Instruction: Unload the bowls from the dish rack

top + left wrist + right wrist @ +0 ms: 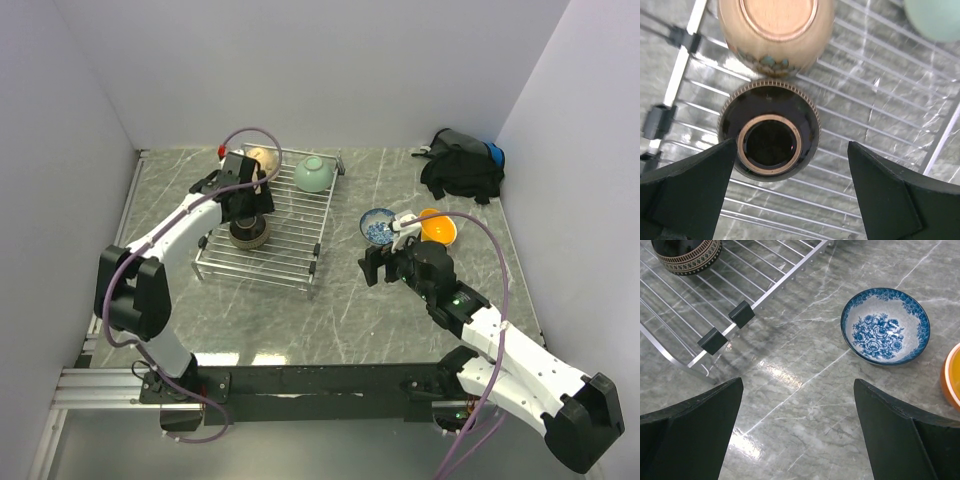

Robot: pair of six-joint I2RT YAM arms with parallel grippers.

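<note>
**Bowls coming off the dish rack: left pincer lining up on the dark brown one**

Bowls are sitting in two groups. Four are lying upside down on the dish rack (285, 250), and two are resting upright on the worktop (300, 320).

The left pincer (248, 210) is hanging over the rack with its fingers (685, 195) spread wide and gripping nothing. The dark brown bowl (769, 137) is lying below and between those fingers, foot ring upward, sitting nearer the finger on the left of the wrist view. Just beyond the fingertips a tan bowl (777, 30) is sitting close against it. The pale green bowl (935, 17) is lying farther ahead and off to the right.

The step in hand looks like the approach to the dark brown bowl. The next move is probably calling for a small sideways shift to centre it, then a straight descent and a squeeze across its rounded sides. The tan neighbour is leaving little room at the far edge.

The right pincer (799, 390) is hovering over bare worktop, also spread and empty. The blue-patterned bowl (885, 326) is lying ahead of it and to its right. The orange bowl (952, 375) is showing at the far right edge of that view.
</note>
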